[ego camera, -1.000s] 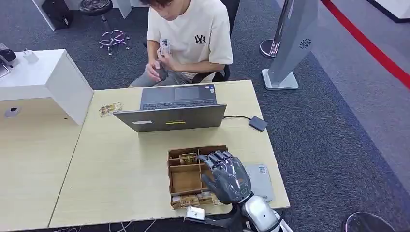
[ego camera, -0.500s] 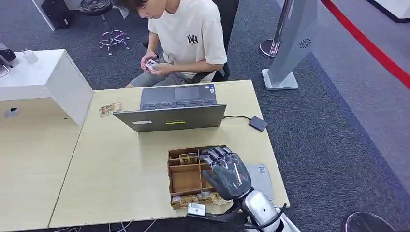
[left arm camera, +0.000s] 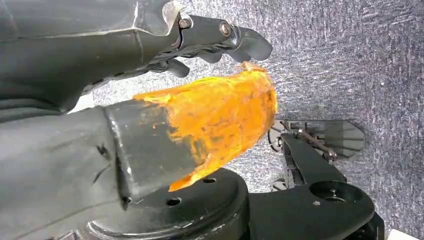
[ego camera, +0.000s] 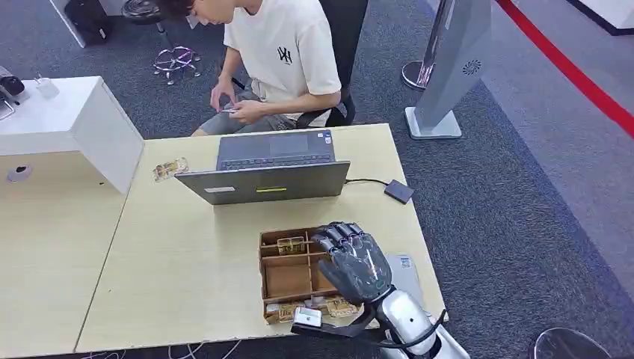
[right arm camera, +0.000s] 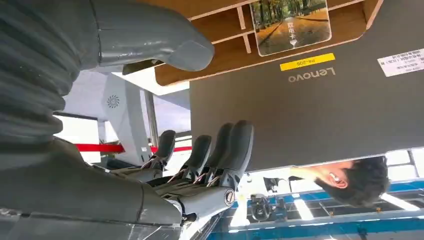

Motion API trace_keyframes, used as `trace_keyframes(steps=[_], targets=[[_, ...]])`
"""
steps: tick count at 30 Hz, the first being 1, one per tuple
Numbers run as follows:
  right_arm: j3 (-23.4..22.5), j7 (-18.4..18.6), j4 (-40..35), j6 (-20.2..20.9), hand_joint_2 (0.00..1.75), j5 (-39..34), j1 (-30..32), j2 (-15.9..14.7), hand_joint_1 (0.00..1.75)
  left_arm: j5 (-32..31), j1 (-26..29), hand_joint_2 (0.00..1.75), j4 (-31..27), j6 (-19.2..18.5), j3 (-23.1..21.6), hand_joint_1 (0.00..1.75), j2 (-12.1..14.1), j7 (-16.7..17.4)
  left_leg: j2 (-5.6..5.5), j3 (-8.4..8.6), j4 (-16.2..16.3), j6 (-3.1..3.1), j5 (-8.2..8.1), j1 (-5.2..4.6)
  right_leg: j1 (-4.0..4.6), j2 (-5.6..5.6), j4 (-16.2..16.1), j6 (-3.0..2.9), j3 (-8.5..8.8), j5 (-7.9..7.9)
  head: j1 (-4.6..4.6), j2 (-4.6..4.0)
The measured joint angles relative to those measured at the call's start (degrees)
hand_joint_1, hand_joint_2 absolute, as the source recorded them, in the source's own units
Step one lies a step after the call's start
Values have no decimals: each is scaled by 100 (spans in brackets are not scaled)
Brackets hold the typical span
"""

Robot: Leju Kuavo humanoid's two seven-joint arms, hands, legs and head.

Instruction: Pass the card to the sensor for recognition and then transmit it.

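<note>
Over the wooden tray [ego camera: 263,262], right hand [ego camera: 353,265] hovers palm-down, fingers apart, holding nothing; looks staged for a card pick. Left hand [left arm camera: 220,40] hangs by the floor, empty as far as I can tell. Cards sit in the tray compartments: one card [ego camera: 290,244] in the far slot, at least two more [ego camera: 338,307] along the near edge, exact count unclear. One grey reader pad [ego camera: 407,273] just right of the tray, likely the sensor. One laptop [ego camera: 265,179], one person [ego camera: 280,52] seated behind it.
</note>
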Motion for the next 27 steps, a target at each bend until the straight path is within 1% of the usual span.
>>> trace_keyframes(steps=[1, 2, 3, 5, 6, 7, 9, 11, 18, 19, 21, 23, 27], targets=[[0, 0, 0, 0, 175, -2, -1, -2, 73, 0, 0, 0, 0, 0, 0, 0, 0, -2, 0, 0, 0, 0, 0, 0, 0, 0, 0, 0, 0, 0, 0, 0], [0, 0, 0, 7, 175, -6, -2, -4, 72, 2, 0, 0, 0, 0, 0, 0, 0, -2, 0, 0, 0, 0, 0, 0, 0, 0, 0, 0, 0, 0, 0, 0], [0, 2, 2, 7, 175, -15, -3, -7, 73, 2, 0, 0, 0, 0, 0, 0, 0, -2, 0, 0, 0, 0, 0, 0, 0, 0, 0, 0, 0, 0, 0, -2], [-7, 24, 26, 17, 175, -39, -13, -11, 68, 4, 0, 0, 0, 0, 0, 0, 2, -2, 0, 0, 0, 0, 0, 0, 0, 0, 0, 0, 0, 0, 0, -2], [-20, 26, 48, 31, 175, -70, -18, -11, 73, 7, 0, 0, 0, 0, 0, 0, 7, -4, 0, 0, 0, 0, 0, 0, 0, 0, 0, 0, 0, 0, 0, 0], [-37, 26, 74, 44, 175, -85, -25, -13, 72, 7, 0, 0, 0, 0, 0, 0, 7, -7, 0, 0, 0, 0, 0, 0, 0, 0, 0, 0, 0, 0, 0, 0], [-70, 26, 140, 50, 175, -136, -40, -17, 75, 7, 0, 0, 0, -2, 0, 0, 15, -9, 0, 0, 0, 0, 0, 0, 0, 0, 0, 0, 0, 0, 0, 0], [-107, 26, 188, 52, 175, -157, -47, -22, 72, 9, 0, 0, 0, -4, 0, 0, 18, -13, 0, 0, 0, 0, 0, 0, 0, 0, 0, 0, 0, 0, 0, 0], [-295, -79, 442, 122, 175, -289, -75, -26, 84, 28, 0, 0, 0, -7, 0, 0, 31, -15, 0, 0, 0, 0, 0, 0, 0, 0, 0, 0, 0, 0, 0, 0], [-310, -83, 481, 138, 175, -295, -88, -26, 80, 31, 0, 0, 0, -7, 0, 0, 33, -17, 0, 0, 0, 0, 0, 0, 0, 0, 0, 0, 0, 0, 0, -2], [-348, -92, 551, 157, 175, -324, -103, -26, 79, 31, 0, 0, 0, -7, 0, 0, 39, -17, 0, 0, 0, 0, 0, 0, 0, 0, 0, 0, 0, 0, 0, -2], [-389, -96, 614, 168, 175, -341, -123, -26, 82, 33, 2, 0, 0, -9, 0, 0, 46, -17, 0, 0, 0, 0, 0, 0, 0, 0, 0, 0, 0, 0, 0, 0], [-470, -96, 759, 177, 175, -382, -179, -26, 82, 35, 2, 0, 0, -9, -2, 0, 55, -17, 0, 0, 0, 0, 0, 0, 0, 0, 0, 0, 0, 0, 0, 0]])
